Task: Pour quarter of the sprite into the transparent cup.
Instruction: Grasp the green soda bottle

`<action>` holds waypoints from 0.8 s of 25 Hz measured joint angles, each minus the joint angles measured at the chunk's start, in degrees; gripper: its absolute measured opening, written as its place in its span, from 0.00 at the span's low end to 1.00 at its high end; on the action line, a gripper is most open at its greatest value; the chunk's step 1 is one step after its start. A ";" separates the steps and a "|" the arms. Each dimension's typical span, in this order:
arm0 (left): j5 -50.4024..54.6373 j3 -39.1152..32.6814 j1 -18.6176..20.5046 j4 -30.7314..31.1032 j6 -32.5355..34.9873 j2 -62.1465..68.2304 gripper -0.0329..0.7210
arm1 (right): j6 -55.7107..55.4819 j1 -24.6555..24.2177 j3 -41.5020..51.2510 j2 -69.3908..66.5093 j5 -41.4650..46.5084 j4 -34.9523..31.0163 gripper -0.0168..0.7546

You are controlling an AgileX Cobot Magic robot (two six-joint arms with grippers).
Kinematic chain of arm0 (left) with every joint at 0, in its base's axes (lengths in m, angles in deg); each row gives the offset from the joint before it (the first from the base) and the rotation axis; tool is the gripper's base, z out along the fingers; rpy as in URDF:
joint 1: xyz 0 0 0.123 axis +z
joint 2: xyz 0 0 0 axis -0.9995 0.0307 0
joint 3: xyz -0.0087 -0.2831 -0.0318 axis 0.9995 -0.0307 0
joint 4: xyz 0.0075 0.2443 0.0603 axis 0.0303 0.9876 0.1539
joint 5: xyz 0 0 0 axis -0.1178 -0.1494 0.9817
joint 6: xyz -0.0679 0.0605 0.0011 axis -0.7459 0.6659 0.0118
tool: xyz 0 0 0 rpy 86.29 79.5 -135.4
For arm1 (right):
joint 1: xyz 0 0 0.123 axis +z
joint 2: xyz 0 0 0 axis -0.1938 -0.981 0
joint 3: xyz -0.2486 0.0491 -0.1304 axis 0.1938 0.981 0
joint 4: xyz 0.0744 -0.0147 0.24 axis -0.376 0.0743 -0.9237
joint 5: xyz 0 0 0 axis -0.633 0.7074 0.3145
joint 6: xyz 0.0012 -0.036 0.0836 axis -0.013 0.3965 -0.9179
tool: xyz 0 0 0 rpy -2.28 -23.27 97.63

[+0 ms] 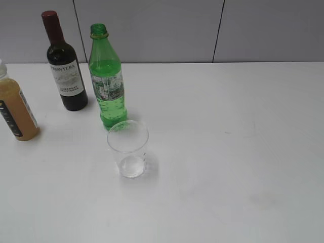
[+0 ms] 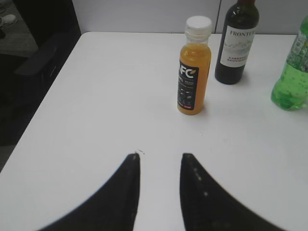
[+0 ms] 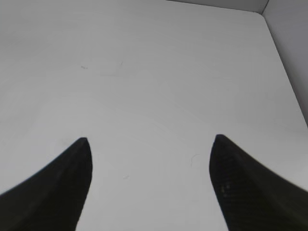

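On your exterior view neither arm appears, so you only get the objects: the sprite (image 1: pixel 106 78) stands upright and capped at the back left of the white surface (image 1: pixel 228 152), with the cup (image 1: pixel 128 149) upright just in front of it and slightly to its right, near but whether they touch you cannot tell from this angle. The cup looks empty. To the left of the sprite stands a wine bottle (image 1: pixel 65 65), close beside it, and at the far left edge an orange bottle (image 1: pixel 15 104) is cut off by the frame. Your left wrist view gives you what the exterior one lacks: the left tool (image 2: pixel 160 159) hangs over bare surface with its two dark fingers (image 2: pixel 126 192) a small way apart, released and holding nothing. From there you see the orange bottle (image 2: pixel 194 67) whole, white cap on, nearest the tool, the wine bottle (image 2: pixel 236 41) behind it to the right, and only a lower slice of the sprite (image 2: pixel 292 72) at the right edge; the cup does not show here. Your right wrist view shows none of the objects, only the right tool (image 3: pixel 150 142) spread wide and released above plain surface (image 3: pixel 144 72), with a wall meeting the surface's far right corner.
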 joint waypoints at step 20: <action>0.00 0.00 0.00 0.00 0.00 0.00 0.35 | -0.05 0.00 0.04 0.00 0.00 -0.02 0.78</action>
